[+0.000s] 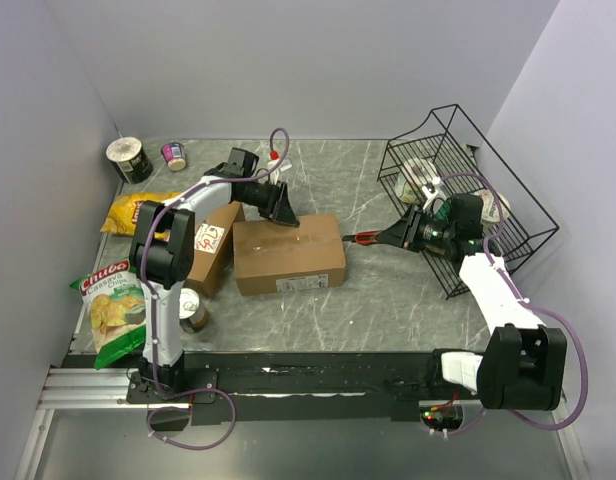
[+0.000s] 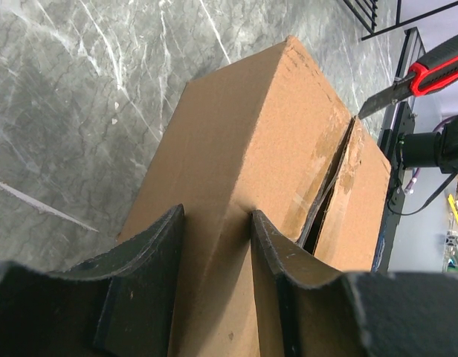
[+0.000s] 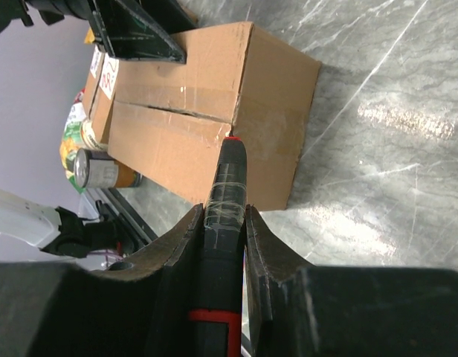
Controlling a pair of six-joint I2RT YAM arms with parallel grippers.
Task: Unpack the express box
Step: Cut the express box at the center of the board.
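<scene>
So, seam (image 2: 327, 190): looks part split; box (image 1: 288, 252) not opened, nothing out.
L gripper (image 2: 215, 216): jaws part spread, tips on box top, prob. pinning it.
R gripper (image 3: 221, 212): pinching knife (image 3: 227, 178); blade tip at box end, just ahead of jaws.
To do: finish cut, open up, empty.

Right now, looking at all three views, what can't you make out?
Contents of the cardboard box: left wrist view, the seam gap is only a dark slit.
Utility knife blade: right wrist view, hidden behind its own handle.
Items in the wire basket: top view, too small, behind wires.
</scene>
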